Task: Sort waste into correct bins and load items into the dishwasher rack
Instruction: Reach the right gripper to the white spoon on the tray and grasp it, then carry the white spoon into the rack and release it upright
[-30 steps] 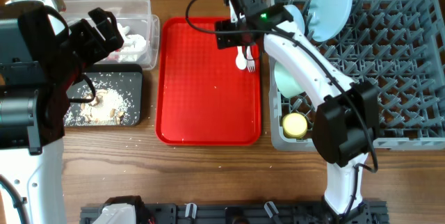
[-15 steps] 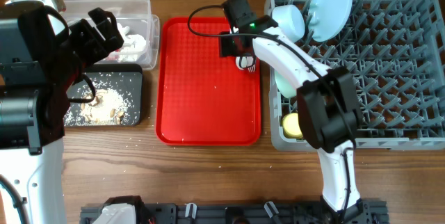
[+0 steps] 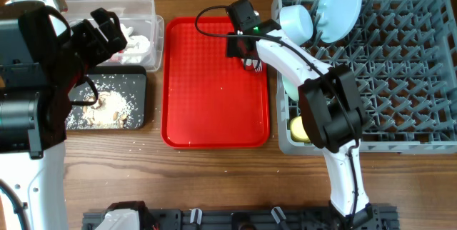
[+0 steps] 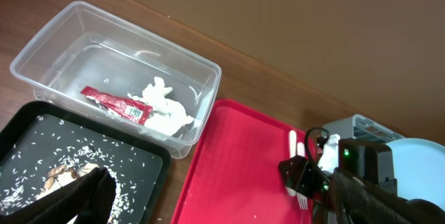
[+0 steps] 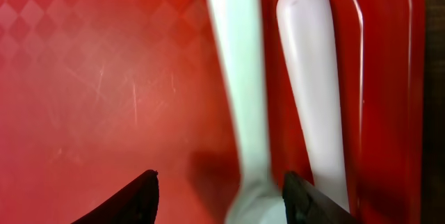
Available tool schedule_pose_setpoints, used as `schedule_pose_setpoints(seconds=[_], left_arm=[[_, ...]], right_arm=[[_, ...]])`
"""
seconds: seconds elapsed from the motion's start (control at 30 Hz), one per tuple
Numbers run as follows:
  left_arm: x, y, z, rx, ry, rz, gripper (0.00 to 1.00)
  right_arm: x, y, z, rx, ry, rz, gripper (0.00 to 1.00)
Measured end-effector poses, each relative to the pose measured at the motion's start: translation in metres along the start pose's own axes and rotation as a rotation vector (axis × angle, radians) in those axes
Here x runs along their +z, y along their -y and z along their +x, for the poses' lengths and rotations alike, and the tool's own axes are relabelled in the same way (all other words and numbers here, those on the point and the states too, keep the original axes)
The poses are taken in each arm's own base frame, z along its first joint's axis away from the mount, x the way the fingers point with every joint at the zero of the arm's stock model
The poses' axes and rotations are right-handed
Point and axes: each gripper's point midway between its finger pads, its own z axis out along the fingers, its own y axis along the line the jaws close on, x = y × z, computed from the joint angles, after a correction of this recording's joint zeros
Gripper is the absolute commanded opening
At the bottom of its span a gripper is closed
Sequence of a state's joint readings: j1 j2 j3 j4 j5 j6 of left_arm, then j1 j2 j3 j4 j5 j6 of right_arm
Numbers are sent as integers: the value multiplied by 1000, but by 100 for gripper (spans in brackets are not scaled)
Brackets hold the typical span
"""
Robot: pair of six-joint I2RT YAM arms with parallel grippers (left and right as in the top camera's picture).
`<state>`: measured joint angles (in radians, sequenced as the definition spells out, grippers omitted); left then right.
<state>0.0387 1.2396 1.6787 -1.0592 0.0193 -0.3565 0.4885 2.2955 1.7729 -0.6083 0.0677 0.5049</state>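
Observation:
The white spoon point(image 5: 240, 78) and white fork point(image 5: 313, 78) lie side by side at the right edge of the red tray point(image 3: 207, 108). My right gripper point(image 5: 219, 196) is open, low over them, with its fingers either side of the spoon handle. It shows over the cutlery in the overhead view point(image 3: 248, 58). My left gripper point(image 4: 222, 210) is open and empty above the clear tub. The clear tub point(image 4: 208, 78) holds the red wrapper point(image 4: 115, 104) and tissue point(image 4: 163, 107). The grey rack point(image 3: 400, 80) holds the plate point(image 3: 335, 5), blue bowl point(image 3: 296, 21), mint bowl point(image 3: 291, 83) and yellow cup point(image 3: 298, 128).
The red tray lies between the two bins on the left and the rack on the right. Its raised right rim point(image 5: 410, 78) runs just beside the fork. A few rice grains lie on the wood near the black tray point(image 3: 139, 80).
My right gripper has dropped from above the tray's far edge down onto the spoon and fork, and its arm has swung left. The left arm has not moved.

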Motion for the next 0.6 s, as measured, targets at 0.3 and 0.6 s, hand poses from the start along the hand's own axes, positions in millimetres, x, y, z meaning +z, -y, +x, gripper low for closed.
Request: schedule_pose_setpoints(seconds=[0.3,0.6], left_arm=[[0,0,0,0,0,0,100],[0,0,0,0,0,0,100]], right_arm=[[2,-3,-10,-8,41,-11,57],[7,-3,-9,-16,43,-9,50]])
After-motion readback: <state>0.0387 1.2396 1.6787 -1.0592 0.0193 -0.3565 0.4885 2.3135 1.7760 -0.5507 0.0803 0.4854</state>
